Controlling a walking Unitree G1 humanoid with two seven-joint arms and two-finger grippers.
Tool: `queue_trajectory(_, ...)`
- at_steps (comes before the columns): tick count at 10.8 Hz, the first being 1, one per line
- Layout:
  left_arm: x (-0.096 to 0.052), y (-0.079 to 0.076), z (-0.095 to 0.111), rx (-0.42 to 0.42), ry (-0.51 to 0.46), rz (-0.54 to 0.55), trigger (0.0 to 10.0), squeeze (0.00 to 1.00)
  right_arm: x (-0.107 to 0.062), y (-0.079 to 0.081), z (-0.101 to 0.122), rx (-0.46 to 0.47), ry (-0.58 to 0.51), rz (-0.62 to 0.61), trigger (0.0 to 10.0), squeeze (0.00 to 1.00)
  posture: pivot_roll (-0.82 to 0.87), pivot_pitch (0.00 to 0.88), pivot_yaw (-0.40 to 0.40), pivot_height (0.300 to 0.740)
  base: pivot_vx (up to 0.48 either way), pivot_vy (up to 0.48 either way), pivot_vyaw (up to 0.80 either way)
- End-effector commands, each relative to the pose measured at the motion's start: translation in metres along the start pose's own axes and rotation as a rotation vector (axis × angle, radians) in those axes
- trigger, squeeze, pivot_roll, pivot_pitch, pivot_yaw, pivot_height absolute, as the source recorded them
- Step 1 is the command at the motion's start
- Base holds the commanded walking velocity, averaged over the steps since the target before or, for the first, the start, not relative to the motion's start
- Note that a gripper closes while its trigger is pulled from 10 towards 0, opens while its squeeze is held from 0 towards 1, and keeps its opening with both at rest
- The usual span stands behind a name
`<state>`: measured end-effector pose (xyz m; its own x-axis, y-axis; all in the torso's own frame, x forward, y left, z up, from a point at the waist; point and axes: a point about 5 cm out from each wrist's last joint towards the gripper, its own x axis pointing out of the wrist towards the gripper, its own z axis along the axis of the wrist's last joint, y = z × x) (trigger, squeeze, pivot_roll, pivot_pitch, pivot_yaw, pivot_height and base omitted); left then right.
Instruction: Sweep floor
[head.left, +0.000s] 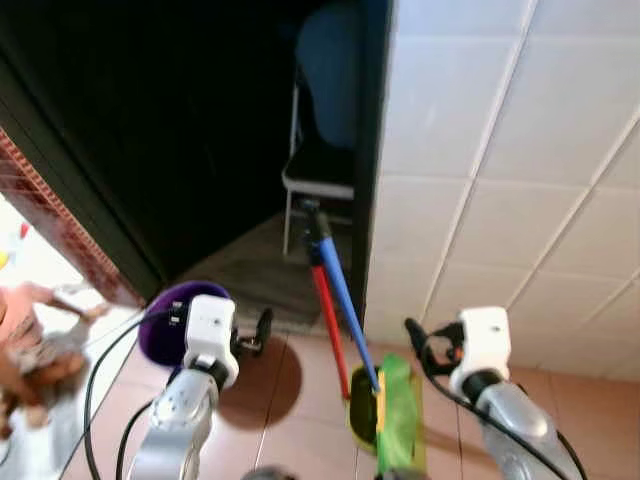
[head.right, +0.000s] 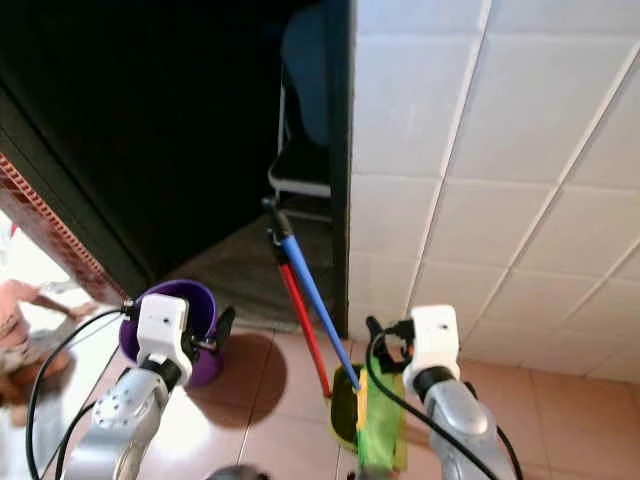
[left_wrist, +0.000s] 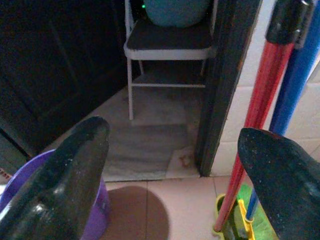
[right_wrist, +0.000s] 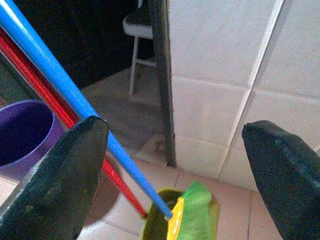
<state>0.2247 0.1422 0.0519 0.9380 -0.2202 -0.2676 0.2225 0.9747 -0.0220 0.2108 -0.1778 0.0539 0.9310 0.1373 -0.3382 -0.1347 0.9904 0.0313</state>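
Note:
A blue-handled broom (head.left: 345, 300) and a red-handled dustpan stand in front of the dark door frame (head.left: 372, 150), the broom's green and yellow head in the dustpan (head.left: 398, 415) on the reddish tile floor. My left gripper (head.left: 255, 332) hangs open to the left of the handles, near a purple bucket (head.left: 165, 320). My right gripper (head.left: 415, 340) is open just right of the blue handle (right_wrist: 75, 95), with nothing between its fingers (right_wrist: 60, 170). In the left wrist view both handles (left_wrist: 277, 90) stand beside one finger (left_wrist: 280, 175).
A white tiled wall (head.left: 510, 170) fills the right side. Through the dark doorway a white metal chair (head.left: 312, 180) holds a blue object (left_wrist: 175, 10). A brick-patterned edge (head.left: 60, 210) runs at left, with a person's arm (head.left: 30, 310) at the far left. Cables (head.left: 105, 370) trail from my arms.

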Motion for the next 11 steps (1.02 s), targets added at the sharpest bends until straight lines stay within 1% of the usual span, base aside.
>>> queue_trajectory(1, -0.002, 0.006, 0.002, 0.016, -0.001, 0.011, 10.0, 0.00, 0.002, 0.005, 0.002, 0.006, -0.011, 0.014, 10.0, 0.00, -0.11, 0.000, 0.069, 0.740, 0.000, 0.000, 0.00)
queue_trajectory(3, 0.001, 0.003, 0.004, 0.029, -0.007, 0.010, 10.0, 0.00, 0.001, 0.005, 0.003, 0.010, -0.014, 0.012, 10.0, 0.00, -0.11, 0.000, 0.068, 0.740, 0.000, 0.000, 0.00)
queue_trajectory(4, 0.004, 0.002, 0.009, 0.055, -0.024, 0.001, 10.0, 0.00, 0.002, 0.004, 0.006, -0.023, -0.030, 0.023, 10.0, 0.00, -0.11, 0.000, 0.067, 0.740, 0.000, 0.000, 0.00)
queue_trajectory(6, 0.007, 0.004, 0.018, 0.048, -0.064, 0.013, 10.0, 0.00, 0.010, -0.004, 0.018, -0.113, -0.062, 0.054, 10.0, 0.00, -0.10, 0.000, 0.069, 0.740, 0.000, 0.000, 0.00)
queue_trajectory(7, 0.007, 0.003, 0.018, 0.053, -0.065, 0.004, 10.0, 0.00, 0.013, -0.007, 0.022, -0.147, -0.073, 0.087, 10.0, 0.00, -0.10, 0.000, 0.071, 0.740, 0.000, 0.000, 0.00)
queue_trajectory(8, 0.002, 0.000, 0.015, 0.037, -0.051, -0.040, 10.0, 0.00, 0.014, -0.008, 0.028, -0.207, -0.089, 0.178, 10.0, 0.00, -0.09, 0.000, 0.073, 0.740, 0.000, 0.000, 0.00)
queue_trajectory(9, -0.002, 0.000, 0.013, 0.034, -0.043, -0.054, 10.0, 0.00, 0.014, -0.009, 0.029, -0.228, -0.090, 0.219, 10.0, 0.00, -0.08, 0.000, 0.074, 0.740, 0.000, 0.000, 0.00)
queue_trajectory(10, -0.008, 0.001, 0.008, 0.035, -0.020, -0.062, 10.0, 0.00, 0.017, -0.012, 0.034, -0.257, -0.093, 0.285, 10.0, 0.00, -0.08, 0.001, 0.074, 0.740, 0.000, 0.000, 0.00)
queue_trajectory(11, -0.013, 0.002, 0.005, 0.041, -0.004, -0.066, 10.0, 0.00, 0.023, -0.018, 0.042, -0.265, -0.095, 0.351, 10.0, 0.00, -0.06, 0.017, 0.074, 0.740, 0.000, 0.000, 0.00)
